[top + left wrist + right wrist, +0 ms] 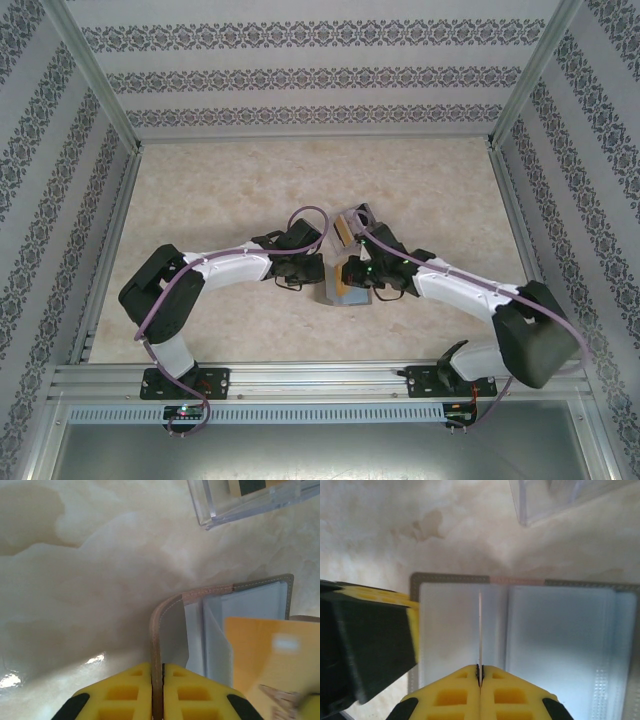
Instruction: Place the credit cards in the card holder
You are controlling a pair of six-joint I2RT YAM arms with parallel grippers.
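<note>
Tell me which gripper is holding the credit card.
The right gripper: it pinches the thin gold card over the open card holder. The left gripper instead clamps the raised cover of that holder.

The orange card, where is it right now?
In the left wrist view the orange card sits lower right, pinched by the right gripper over the open card holder, near the clear box.

The clear box (250, 505) is cut off at the top. The orange card (265, 652) has blurred print.
</note>
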